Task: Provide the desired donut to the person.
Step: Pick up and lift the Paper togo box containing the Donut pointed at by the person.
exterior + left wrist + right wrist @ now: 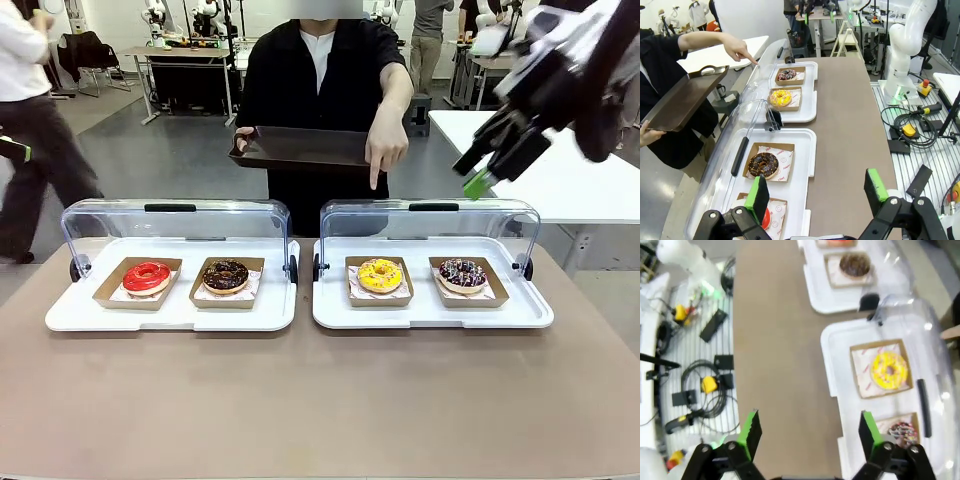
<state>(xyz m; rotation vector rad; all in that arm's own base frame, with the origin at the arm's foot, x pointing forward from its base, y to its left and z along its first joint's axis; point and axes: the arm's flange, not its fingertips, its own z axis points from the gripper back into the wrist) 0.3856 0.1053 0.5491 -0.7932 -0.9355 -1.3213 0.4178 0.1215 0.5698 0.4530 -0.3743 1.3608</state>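
Clearly the person [320,80] wants the yellow donut [380,274]: their pointing hand [386,150] hangs w/ index finger down over the back of the clear cover [430,215], in line w/ that donut. Their other hand holds a dark serving tray [300,148] level at chest height, prob. as the drop-off spot.

Right jaws are released, spread wide, gripping nothing, held high above the desk [320,400]. The yellow donut lies well below them & off to one side, in its card holder on the R white tray [335,315]. The sprinkled donut [462,272] sits in the next holder, closer in to the jaws, so it's the one to steer clear of.

Left jaws are also released & empty, held high beyond the left end of the L white tray [70,318]. The choc donut [226,275] is ahead of them; the red donut [147,276] is nearer, partly hidden behind one pad.

Both covers are swung up & back toward the person, prob. so the arms can come in from the robot's side.

Judgement: the step in hand is the approach; nothing picked yet. Room is open from above & from the tray's near edge. Tight spots are the cover rim behind the donut, the neighbouring holder beside it, & the person's finger overhead. The holder's low card walls look like an edge to take w/o squashing icing.
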